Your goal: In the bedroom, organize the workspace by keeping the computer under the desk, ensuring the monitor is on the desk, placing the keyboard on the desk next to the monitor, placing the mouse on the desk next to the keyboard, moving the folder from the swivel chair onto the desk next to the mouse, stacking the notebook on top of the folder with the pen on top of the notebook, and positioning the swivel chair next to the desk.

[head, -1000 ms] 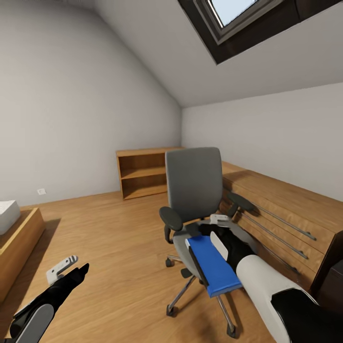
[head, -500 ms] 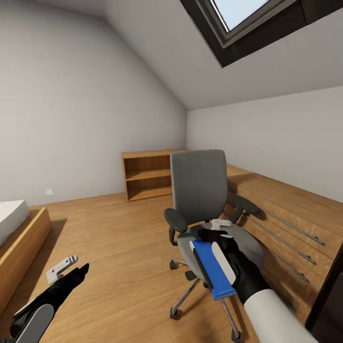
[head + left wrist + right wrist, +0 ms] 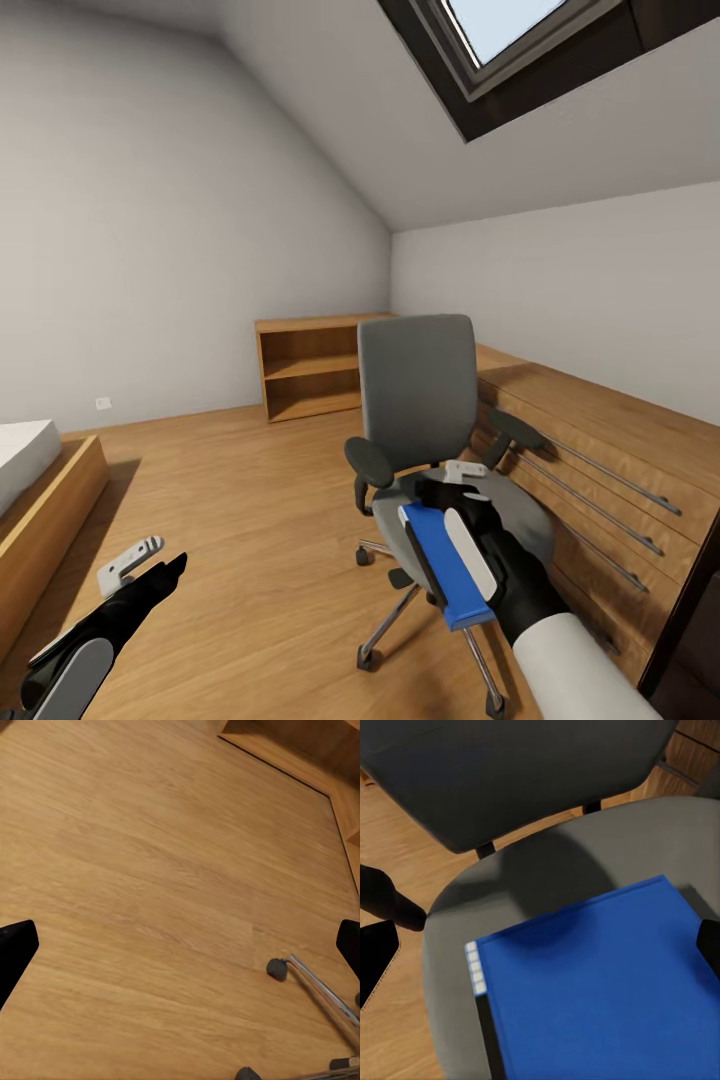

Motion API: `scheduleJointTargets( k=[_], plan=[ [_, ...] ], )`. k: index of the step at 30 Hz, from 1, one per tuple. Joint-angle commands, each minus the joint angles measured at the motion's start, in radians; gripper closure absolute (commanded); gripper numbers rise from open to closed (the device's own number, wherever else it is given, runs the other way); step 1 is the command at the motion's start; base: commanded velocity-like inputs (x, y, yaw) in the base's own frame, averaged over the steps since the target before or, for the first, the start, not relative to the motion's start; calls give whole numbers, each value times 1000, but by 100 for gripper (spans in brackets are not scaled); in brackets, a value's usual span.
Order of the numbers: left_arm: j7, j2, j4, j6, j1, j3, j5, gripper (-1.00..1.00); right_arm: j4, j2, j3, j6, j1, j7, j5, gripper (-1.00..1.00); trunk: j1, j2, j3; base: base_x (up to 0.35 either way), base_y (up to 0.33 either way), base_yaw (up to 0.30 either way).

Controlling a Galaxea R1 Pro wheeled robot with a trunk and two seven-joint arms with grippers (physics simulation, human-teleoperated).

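Right hand (image 3: 452,492) over folder (image 3: 446,566) on swivel chair (image 3: 416,400)

One swivel chair (image 3: 420,440), one folder (image 3: 445,565), one wooden shelf unit (image 3: 305,365), two end effectors.

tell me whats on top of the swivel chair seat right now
The blue folder lies flat on the swivel chair seat, with the right gripper hovering just above it, open. The seat patch under the folder is covered, so anything beneath it cannot be seen.

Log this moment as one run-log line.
right claw: open over bright blue flat folder | folder: lying on grey padded swivel chair seat | left claw: open, above wooden floor
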Motion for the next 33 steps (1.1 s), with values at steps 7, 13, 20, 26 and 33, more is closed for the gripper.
scheduleJointTargets(
  k=[7,13,20,26,33],
  plan=[
    [8,0,-1,1,0,-3,7,-100,-20,-4,0,0,0,-10,-11,-100,0,-1,0,-15,27,-45],
    [8,-1,-1,1,0,-3,7,-100,-20,-5,-1,0,0,-10,-11,-100,0,-1,6,-165,237,-203],
    [8,-1,-1,1,-1,-5,7,-100,-21,-5,-1,0,0,-10,-11,-100,0,-1,13,-177,279,-222],
    [8,-1,-1,1,0,-5,7,-100,-21,-5,-1,0,0,-10,-11,-100,0,-1,19,-49,282,-242],
    [8,-1,-1,1,-1,-6,8,-100,-21,-5,-1,0,0,-9,-11,-100,0,-1,26,-4,71,-247]
  ],
)
